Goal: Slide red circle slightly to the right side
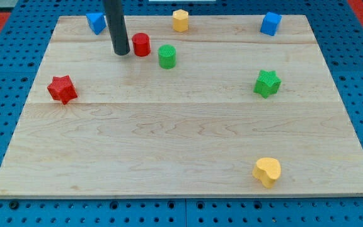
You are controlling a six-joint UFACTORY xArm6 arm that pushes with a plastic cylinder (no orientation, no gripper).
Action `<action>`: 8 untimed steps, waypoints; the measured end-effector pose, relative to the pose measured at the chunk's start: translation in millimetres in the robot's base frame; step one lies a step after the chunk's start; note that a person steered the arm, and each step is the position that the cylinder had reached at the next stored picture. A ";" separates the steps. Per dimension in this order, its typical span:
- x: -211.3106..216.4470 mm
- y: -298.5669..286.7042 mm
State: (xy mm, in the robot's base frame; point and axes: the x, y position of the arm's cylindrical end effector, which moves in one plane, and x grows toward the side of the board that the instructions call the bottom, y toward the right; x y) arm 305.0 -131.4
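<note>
The red circle point(142, 44) stands near the board's top edge, left of centre. My tip point(121, 53) rests on the board just to the left of the red circle, with a narrow gap between them. A green circle point(167, 56) stands close to the red circle, to its lower right.
A blue block point(96, 22) sits at the top left, just left of the rod. A yellow block point(180, 20) and a blue block point(270, 23) line the top edge. A red star point(62, 89) is at the left, a green star point(267, 83) at the right, a yellow heart point(267, 171) at the bottom right.
</note>
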 end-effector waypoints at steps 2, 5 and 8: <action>0.0 -28.2; 0.0 -56.9; 0.0 -54.8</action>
State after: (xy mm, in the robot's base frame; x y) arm 305.0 -186.2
